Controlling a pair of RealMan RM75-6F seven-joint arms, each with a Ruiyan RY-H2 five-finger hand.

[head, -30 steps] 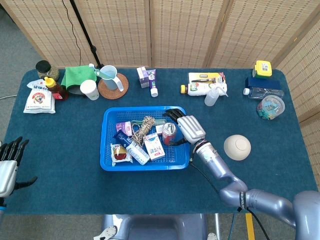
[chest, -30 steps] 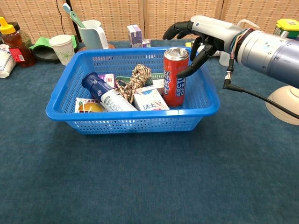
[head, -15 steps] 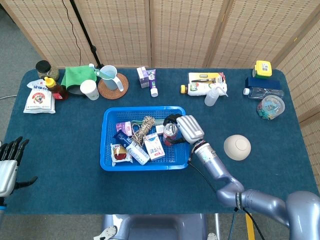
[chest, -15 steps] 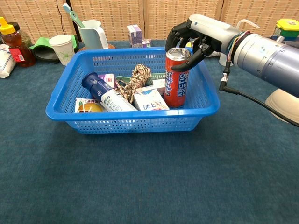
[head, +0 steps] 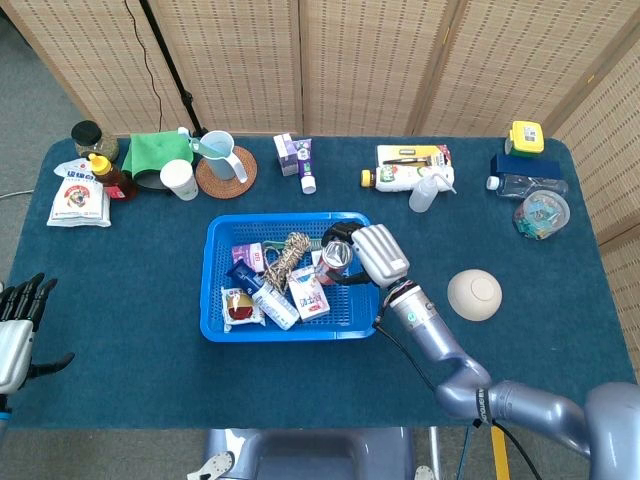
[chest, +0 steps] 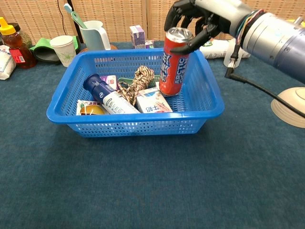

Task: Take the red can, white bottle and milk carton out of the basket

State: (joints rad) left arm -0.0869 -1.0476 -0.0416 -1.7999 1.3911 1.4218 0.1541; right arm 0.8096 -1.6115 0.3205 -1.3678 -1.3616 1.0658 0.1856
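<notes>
One risk: the right hand [chest: 200, 21] grips only the tilted red aluminium can [chest: 172, 62] by its rim, so it may slip back into the blue plastic basket [chest: 209, 98], while the left hand [head: 15, 330] idles with fingers spread.

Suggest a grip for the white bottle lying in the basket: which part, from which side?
Probably the white bottle's white body, from above. It lies on its side, dark cap end toward the basket's back left, top bare. The rope and milk carton crowd its right side, so low side approaches look blocked.
</notes>
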